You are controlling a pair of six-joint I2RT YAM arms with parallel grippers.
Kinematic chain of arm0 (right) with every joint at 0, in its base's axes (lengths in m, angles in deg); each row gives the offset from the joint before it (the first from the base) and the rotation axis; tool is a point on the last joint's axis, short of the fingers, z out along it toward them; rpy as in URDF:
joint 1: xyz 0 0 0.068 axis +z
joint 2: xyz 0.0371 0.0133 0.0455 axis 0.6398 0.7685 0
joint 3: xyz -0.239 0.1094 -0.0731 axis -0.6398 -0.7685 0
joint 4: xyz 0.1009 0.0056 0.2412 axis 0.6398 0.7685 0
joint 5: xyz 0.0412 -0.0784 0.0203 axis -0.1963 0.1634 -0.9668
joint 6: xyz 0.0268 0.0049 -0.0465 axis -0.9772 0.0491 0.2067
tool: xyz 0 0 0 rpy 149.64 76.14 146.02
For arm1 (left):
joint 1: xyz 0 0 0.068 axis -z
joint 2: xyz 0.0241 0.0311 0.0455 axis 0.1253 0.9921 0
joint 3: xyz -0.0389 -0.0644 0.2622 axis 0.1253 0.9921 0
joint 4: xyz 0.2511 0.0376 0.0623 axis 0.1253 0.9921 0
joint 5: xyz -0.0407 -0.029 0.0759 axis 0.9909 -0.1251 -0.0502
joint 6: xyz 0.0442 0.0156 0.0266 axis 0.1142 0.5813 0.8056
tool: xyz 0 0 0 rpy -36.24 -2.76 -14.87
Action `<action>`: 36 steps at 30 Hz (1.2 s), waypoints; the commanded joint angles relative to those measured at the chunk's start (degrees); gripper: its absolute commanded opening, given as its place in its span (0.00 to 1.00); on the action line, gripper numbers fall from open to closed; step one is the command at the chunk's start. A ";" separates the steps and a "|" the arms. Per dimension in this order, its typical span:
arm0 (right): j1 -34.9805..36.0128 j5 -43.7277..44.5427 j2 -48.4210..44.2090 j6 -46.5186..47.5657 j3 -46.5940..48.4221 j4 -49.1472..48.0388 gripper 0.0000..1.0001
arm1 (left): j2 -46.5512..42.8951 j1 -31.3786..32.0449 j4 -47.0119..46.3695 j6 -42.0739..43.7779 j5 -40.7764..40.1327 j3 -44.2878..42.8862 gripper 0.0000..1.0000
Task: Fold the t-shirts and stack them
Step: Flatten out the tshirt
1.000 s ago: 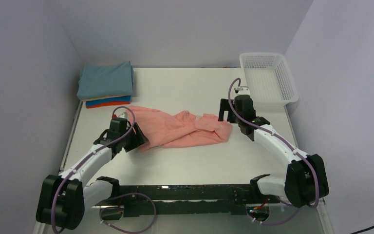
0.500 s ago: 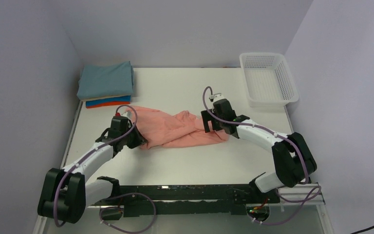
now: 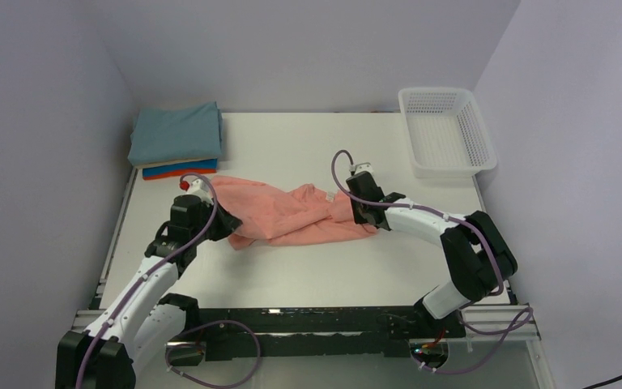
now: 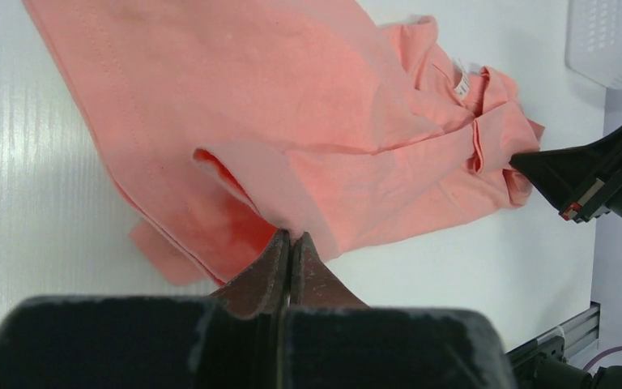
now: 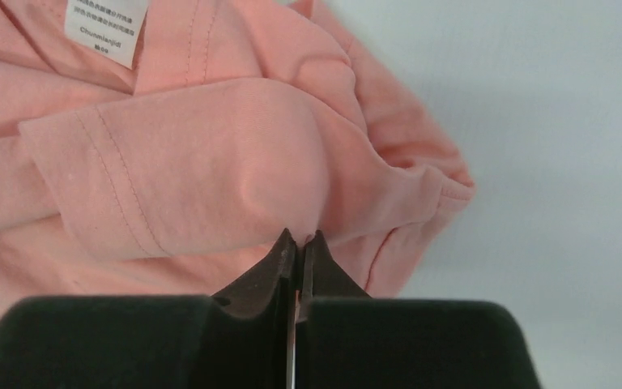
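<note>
Lying lengthwise left to right, pink t-shirt [image 3: 291, 215] pinched by left hand [image 4: 290, 241] and right hand [image 5: 300, 241].

Left arm [image 3: 142, 284] and right arm [image 3: 421, 217]: white link shells, black joint housings; a purple cable [image 3: 334, 164] loops along each; red dot [image 3: 184, 184] by the left wrist; the left gripper [image 4: 290, 239] has black wedge fingers [image 4: 251, 279], tapering thin.

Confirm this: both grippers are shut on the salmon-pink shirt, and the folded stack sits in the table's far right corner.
One point is wrong: the folded stack sits in the far left corner, as the top view shows. The left gripper and right gripper are indeed shut on the salmon-pink shirt.
</note>
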 commanded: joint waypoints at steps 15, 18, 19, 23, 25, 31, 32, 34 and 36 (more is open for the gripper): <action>-0.05 -2.23 -31.63 2.19 7.48 -7.56 0.00 | -11.36 0.25 0.49 4.03 -11.44 -25.14 0.00; -0.03 -6.72 -36.59 2.38 12.21 -6.92 0.00 | -14.09 0.25 3.68 5.07 -15.61 -31.81 0.00; -0.03 -8.49 -37.76 2.57 14.04 -6.40 0.00 | -14.93 0.25 4.21 5.57 -15.88 -34.02 0.00; -0.05 -15.82 -40.79 3.41 22.77 -4.35 0.00 | -17.04 0.25 7.10 7.94 -15.63 -43.82 0.00; 0.00 -17.52 -41.86 2.96 27.27 -2.65 0.00 | -17.42 0.25 9.33 9.17 -16.08 -49.10 0.00; 0.00 -23.81 -41.48 2.51 41.82 4.82 0.00 | -18.13 0.25 11.61 11.56 -13.84 -60.48 0.00; -0.03 -24.40 -41.02 2.11 43.78 5.84 0.00 | -18.08 0.25 11.85 11.77 -13.14 -61.70 0.00; -0.04 -25.17 -40.28 1.48 46.85 7.43 0.00 | -17.93 0.16 12.61 12.20 -12.52 -63.87 0.00; -0.07 -25.03 -39.57 1.32 49.17 8.40 0.00 | -17.92 0.18 13.00 12.20 -13.05 -64.38 0.00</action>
